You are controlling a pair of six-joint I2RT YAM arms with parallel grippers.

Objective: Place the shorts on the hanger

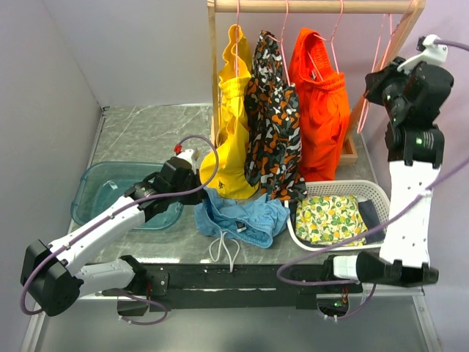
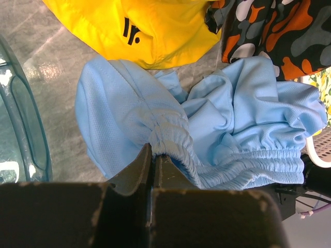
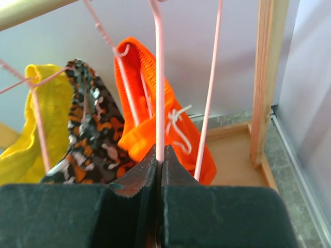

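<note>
Evidently the job is at an early stage: the shorts [image 1: 245, 220] lie crumpled on the table at lower centre of the overhead view, below the hung clothes, and no part of them is on the hanger [image 3: 160, 88] yet. The left gripper [image 2: 152, 157] is pinched shut on their gathered waistband. The right gripper [image 3: 158, 161], at upper right, is clamped on the hanger's pink wire beneath the wooden rail [image 1: 315, 6]. Bringing the two together and threading the fabric on remains, I judge. At left, a clear teal tub [image 1: 82, 192] shows nothing inside, though the arm covers part of it. At right, a white basket [image 1: 344, 185] holds a lemon-print cloth [image 1: 330, 218] with something dark beside it.
</note>
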